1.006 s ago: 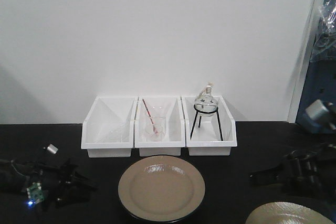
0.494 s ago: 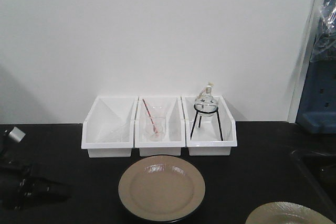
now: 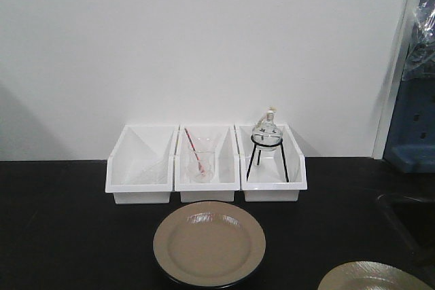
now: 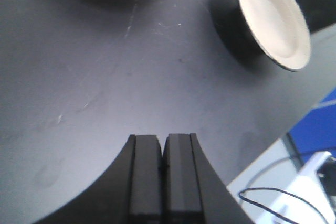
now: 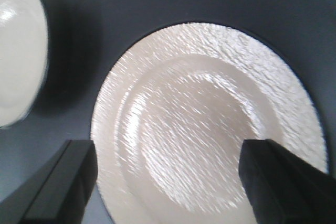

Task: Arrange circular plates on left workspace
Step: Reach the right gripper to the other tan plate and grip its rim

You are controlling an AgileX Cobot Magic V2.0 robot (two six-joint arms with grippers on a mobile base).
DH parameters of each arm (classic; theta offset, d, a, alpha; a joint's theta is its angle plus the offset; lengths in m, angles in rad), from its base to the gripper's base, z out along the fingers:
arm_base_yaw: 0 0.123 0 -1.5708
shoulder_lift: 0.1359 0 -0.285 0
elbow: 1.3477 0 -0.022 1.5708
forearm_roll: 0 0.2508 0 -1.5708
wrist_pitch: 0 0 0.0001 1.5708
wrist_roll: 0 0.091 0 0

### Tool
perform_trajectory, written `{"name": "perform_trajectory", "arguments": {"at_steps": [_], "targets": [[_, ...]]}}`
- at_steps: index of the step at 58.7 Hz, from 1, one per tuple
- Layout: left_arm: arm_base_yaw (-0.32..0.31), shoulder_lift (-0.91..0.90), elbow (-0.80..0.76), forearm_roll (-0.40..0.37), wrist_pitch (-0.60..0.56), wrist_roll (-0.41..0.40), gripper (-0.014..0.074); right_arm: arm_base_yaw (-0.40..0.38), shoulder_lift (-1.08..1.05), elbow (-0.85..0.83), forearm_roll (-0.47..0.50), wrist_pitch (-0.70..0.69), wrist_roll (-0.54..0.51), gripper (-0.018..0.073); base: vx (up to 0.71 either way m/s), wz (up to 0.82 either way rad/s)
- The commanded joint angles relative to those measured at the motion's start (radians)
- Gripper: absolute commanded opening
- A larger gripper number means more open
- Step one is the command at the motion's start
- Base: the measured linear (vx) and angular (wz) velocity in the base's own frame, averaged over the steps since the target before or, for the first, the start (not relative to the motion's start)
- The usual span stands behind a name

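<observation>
Moved: left arm has left my front view.
Plates: both glossy tan, dark-rimmed, on counter [image 3: 68,236]; one plate [image 3: 209,243] before bins [image 3: 206,164], rippled plate [image 3: 367,278] front-right.
Left gripper [image 4: 163,166]: fingers together, empty.
Right gripper [image 5: 168,177]: spread over rippled plate.

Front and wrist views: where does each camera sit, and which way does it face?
Front view: over the counter, facing the wall; sees three bins, smooth plate, textured plate; no arm shows.
Left wrist: low over the counter, looking along the left gripper, jaws shut.
Right wrist: looks down on the textured plate through the right gripper, jaws open.
Shared: all show both plates.
</observation>
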Motion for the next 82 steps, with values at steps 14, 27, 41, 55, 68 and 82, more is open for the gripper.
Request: {"name": "perform_trajectory", "arguments": {"at_steps": [14,27,41,55,68,82], "targets": [[-0.006,-0.058,0.011,-0.107,-0.016,0.005,-0.0001,-0.276,0.105,-0.035,0.374,0.124,-0.219,0.0593,0.0,0.0],[-0.006,-0.059,0.009,-0.114,0.002,0.023,-0.0001,-0.349,0.179,-0.035,0.273,0.118,-0.319,0.0593,0.0,0.0],[-0.006,-0.059,0.009,-0.113,-0.015,0.024,-0.0001,-0.334,0.257,-0.035,0.253,0.16,-0.347,0.0593,0.0,0.0],[-0.006,-0.059,0.009,-0.113,-0.023,0.025,-0.0001,-0.211,0.299,-0.035,0.248,0.179,-0.367,0.0593,0.0,0.0],[-0.006,-0.059,0.009,-0.113,-0.011,0.028,-0.0001,-0.181,0.339,-0.035,0.245,0.175,-0.369,0.0593,0.0,0.0],[-0.006,-0.059,0.009,-0.114,-0.007,0.028,-0.0001,-0.177,0.374,-0.033,0.23,0.175,-0.382,0.0572,0.0,0.0]]}}
